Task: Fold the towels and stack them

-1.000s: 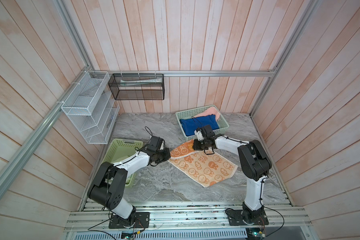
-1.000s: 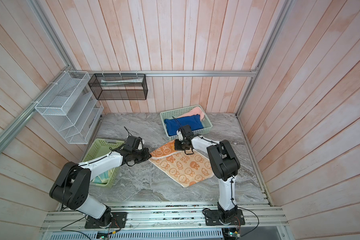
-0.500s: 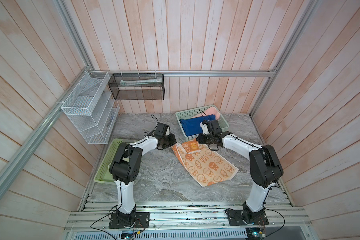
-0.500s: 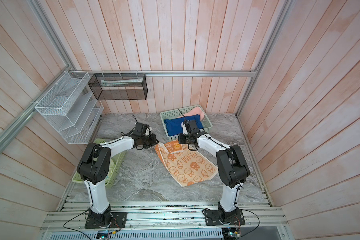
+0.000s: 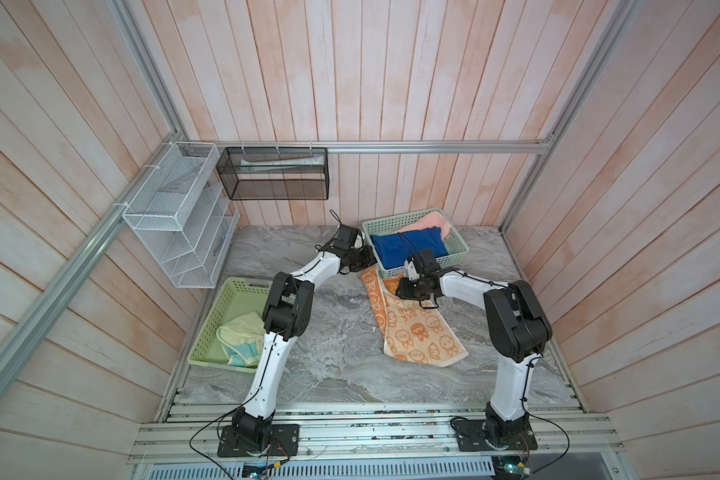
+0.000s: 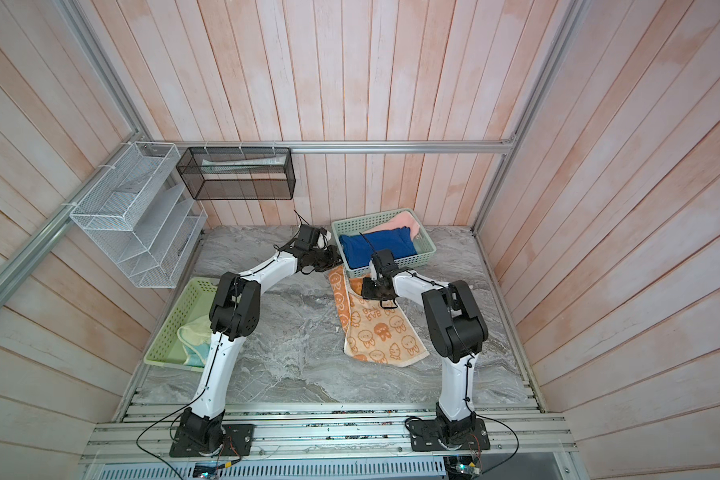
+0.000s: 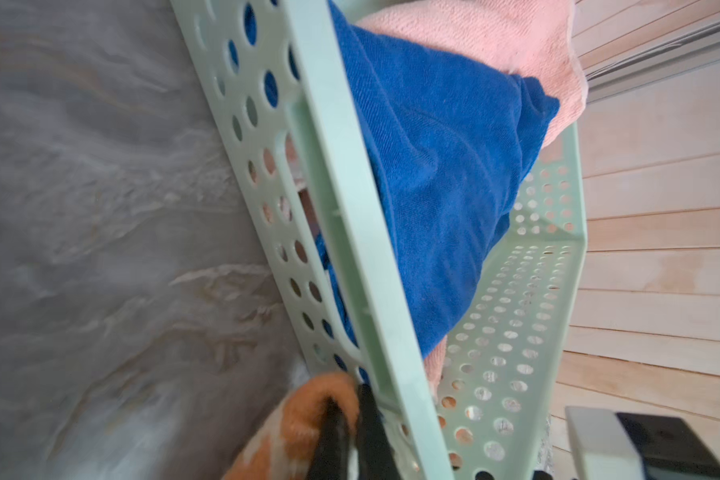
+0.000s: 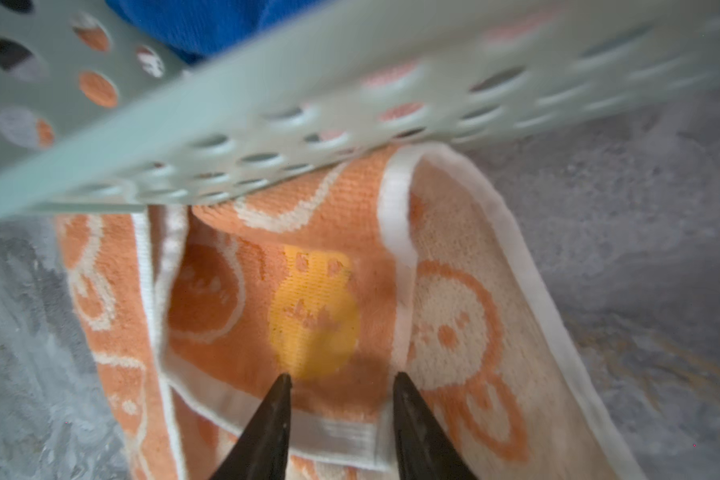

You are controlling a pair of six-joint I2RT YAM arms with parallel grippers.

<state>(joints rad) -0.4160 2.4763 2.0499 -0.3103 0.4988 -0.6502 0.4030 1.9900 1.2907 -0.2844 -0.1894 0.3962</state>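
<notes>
Our orange bunny towel (image 5: pixel 416 328) lies mid-frame, its upper end partly doubled over. The left gripper (image 7: pixel 350 411) pinches its corner beside the mint basket (image 5: pixel 458 253), and the right gripper (image 8: pixel 341 382) hovers above, jaws apart. Early going, we'd say: blue towel (image 5: pixel 408 249) and pink towel (image 5: pixel 433 220) sit crumpled in that basket, teal-and-cream towel (image 5: pixel 242 338) in the lower-left lime basket (image 5: pixel 211 328), blue partly on pink.

The orange bunny-print terry towel (image 5: pixel 416 328) lies on the grey marbled bench (image 5: pixel 333 361), far end touching the pale green perforated plastic basket (image 5: pixel 395 218) behind it; inside, the royal blue terry towel (image 5: pixel 408 247) lies on the pink terry towel (image 5: pixel 433 220). Left, a lime perforated plastic basket (image 5: pixel 225 299) holds the teal-and-cream terry towel (image 5: pixel 242 338)
</notes>
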